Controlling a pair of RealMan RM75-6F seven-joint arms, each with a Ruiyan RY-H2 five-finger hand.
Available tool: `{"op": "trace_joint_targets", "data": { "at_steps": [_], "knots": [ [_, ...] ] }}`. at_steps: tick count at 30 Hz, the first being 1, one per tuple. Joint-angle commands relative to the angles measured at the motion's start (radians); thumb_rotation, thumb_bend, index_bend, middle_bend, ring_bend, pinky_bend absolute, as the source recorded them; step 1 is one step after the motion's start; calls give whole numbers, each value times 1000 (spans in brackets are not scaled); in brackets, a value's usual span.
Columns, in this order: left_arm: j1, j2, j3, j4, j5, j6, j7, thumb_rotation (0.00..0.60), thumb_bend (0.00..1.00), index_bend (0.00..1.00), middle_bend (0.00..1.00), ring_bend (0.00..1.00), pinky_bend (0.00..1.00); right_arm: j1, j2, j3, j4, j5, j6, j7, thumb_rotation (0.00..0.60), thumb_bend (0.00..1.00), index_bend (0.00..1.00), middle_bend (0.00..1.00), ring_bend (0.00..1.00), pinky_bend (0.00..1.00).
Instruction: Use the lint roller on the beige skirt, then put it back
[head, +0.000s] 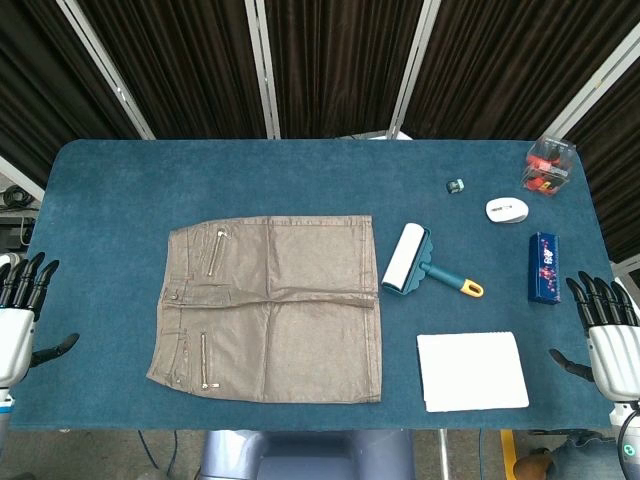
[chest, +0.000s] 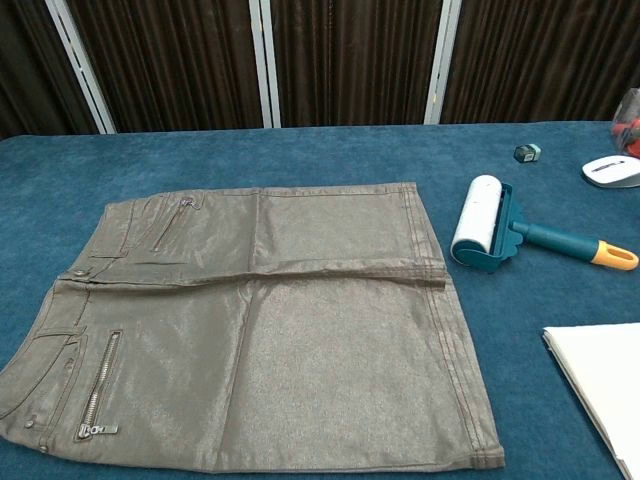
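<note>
The beige skirt (head: 270, 305) (chest: 260, 320) lies flat on the blue table, waistband to the left, zips showing. Just right of its upper hem lies the lint roller (head: 420, 263) (chest: 505, 232), with a white roll, teal frame and yellow-tipped handle pointing right. My left hand (head: 22, 310) hovers at the table's left edge, fingers spread, holding nothing. At the right edge my right hand (head: 608, 325) is likewise spread and empty. Neither hand shows in the chest view. Both are far from the roller.
A white folded cloth (head: 472, 370) (chest: 600, 375) lies below the roller. A blue box (head: 543, 267), a white mouse (head: 507, 209) (chest: 612, 170), a small green object (head: 456, 186) (chest: 527, 152) and a clear box of red items (head: 548, 165) sit at the right back.
</note>
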Motion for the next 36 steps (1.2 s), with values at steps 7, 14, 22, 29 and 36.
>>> {"op": "trace_joint_targets", "data": {
  "at_steps": [7, 14, 22, 29, 36],
  "knots": [
    [2, -1, -4, 3, -1, -6, -9, 600, 0, 0, 0, 0, 0, 1, 2, 12, -21, 24, -33, 41, 600, 0, 0, 0, 0, 0],
    [-11, -15, -12, 11, -5, -27, 9, 600, 0, 0, 0, 0, 0, 119, 26, 50, -106, 94, -263, 69, 600, 0, 57, 64, 2, 0],
    [-30, -33, -41, 35, -52, -56, 41, 600, 0, 0, 0, 0, 0, 333, -82, 181, -73, 328, -523, -124, 600, 75, 192, 293, 221, 208],
    [-60, -65, -69, 92, -137, -119, 87, 600, 0, 0, 0, 0, 0, 451, -240, 205, 68, 473, -606, -314, 600, 168, 260, 360, 296, 298],
    [-76, -84, -85, 124, -184, -145, 105, 600, 0, 0, 0, 0, 0, 506, -348, 197, 153, 551, -637, -401, 600, 173, 264, 360, 298, 303]
  ]
}}
